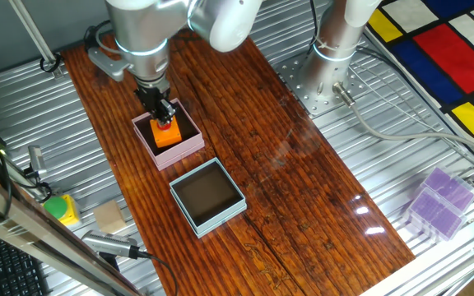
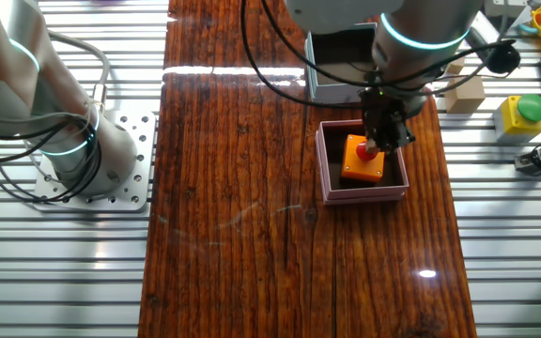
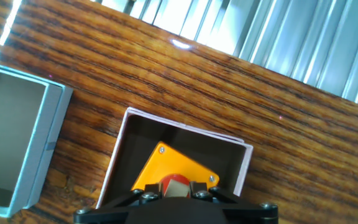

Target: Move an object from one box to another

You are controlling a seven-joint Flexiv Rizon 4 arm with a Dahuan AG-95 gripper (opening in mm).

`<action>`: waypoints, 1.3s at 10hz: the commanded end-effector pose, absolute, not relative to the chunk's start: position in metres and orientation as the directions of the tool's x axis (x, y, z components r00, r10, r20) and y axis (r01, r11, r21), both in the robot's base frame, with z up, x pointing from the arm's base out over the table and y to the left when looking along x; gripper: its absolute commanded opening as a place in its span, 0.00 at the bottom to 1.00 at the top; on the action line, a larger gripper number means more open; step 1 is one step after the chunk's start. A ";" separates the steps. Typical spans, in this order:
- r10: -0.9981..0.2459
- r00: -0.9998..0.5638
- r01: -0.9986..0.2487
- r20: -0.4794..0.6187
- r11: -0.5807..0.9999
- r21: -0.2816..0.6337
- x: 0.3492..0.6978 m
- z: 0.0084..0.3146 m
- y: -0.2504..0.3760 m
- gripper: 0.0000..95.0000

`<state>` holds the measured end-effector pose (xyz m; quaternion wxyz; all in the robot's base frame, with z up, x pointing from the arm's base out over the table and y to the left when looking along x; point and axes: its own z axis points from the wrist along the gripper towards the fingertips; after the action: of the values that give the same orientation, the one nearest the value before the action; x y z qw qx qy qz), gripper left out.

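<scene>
An orange square block with a red knob (image 1: pixel 167 134) lies inside the small pink box (image 1: pixel 189 148) on the wooden table. It also shows in the other fixed view (image 2: pixel 358 160) in the pink box (image 2: pixel 327 167), and in the hand view (image 3: pixel 166 168). My gripper (image 1: pixel 164 119) is over the pink box, its fingers nearly shut above the red knob (image 3: pixel 175 185). The light blue box with a dark brown inside (image 1: pixel 208 196) stands empty just in front of the pink box, and shows at the left of the hand view (image 3: pixel 39 140).
My arm's base (image 1: pixel 332 57) stands on the metal plate at the back right. Purple plastic cases (image 1: pixel 439 201) lie at the right. A yellow unit with a green button (image 1: pixel 60 207) and a wooden block (image 1: pixel 110 217) sit left of the table.
</scene>
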<state>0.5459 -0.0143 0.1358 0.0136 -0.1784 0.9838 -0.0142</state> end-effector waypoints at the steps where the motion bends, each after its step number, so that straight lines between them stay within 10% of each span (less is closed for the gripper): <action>1: -0.309 -0.951 -0.309 -0.019 0.951 -0.022 0.547 0.153 0.004 0.00; 13: -0.362 -0.932 -0.362 -0.001 0.932 -0.022 0.553 0.164 0.071 0.00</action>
<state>0.5538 0.0713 0.1639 0.0027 -0.1778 0.9840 -0.0106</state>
